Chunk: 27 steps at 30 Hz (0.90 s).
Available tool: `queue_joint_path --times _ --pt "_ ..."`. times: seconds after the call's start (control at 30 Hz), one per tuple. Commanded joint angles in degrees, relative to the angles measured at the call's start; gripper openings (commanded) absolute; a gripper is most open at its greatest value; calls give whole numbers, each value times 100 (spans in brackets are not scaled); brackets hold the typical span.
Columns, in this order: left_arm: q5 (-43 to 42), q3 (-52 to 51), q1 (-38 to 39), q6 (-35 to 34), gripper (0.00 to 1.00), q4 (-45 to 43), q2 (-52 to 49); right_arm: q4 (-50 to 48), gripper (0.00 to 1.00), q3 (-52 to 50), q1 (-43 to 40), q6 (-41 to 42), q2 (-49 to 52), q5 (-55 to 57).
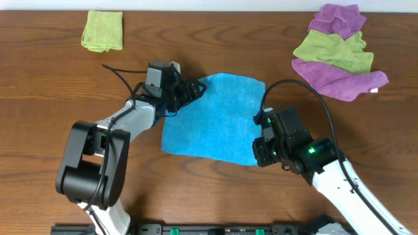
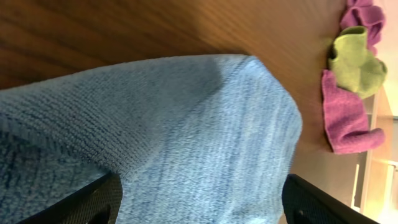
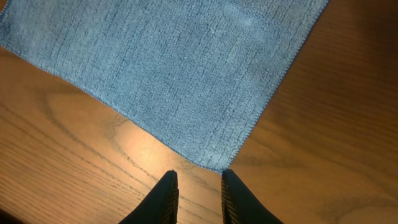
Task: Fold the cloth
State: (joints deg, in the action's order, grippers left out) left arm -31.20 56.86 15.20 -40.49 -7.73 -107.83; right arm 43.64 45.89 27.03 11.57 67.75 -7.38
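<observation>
Sky-blue cloth [image 1: 215, 117]: flat on bench [image 1: 52, 85]. Corner lies just ahead of right end effector [image 3: 198, 177], narrowly parted, empty. Left end effector [image 1: 196, 88]: released wide, cloth edge between fingers.

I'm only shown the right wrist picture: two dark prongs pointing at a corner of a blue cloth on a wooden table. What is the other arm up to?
Observer: The left gripper is at the far left corner of the cloth. Its jaws are wide apart, with the cloth's edge bunched up between them.
Visitor: Is anything else lying around?
Observer: Yes, a pile of purple and green cloths sits far off to the right, apart from the blue one.
Visitor: Only that?
Observer: No, a single green cloth lies flat by itself at the far left.
</observation>
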Motion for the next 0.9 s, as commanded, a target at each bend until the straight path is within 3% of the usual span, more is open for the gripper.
queue_joint_path --times 0.0,0.43,0.87 --pt "37 -13 -7 -42 82 17 -136 -13 24 17 15 63 -79 -59" --pt "-131 -13 -7 -11 79 595 -136 2 24 17 15 63 -79 -57" --pt "271 -13 -4 -140 80 -98 -243 -17 25 17 15 63 -79 -57"
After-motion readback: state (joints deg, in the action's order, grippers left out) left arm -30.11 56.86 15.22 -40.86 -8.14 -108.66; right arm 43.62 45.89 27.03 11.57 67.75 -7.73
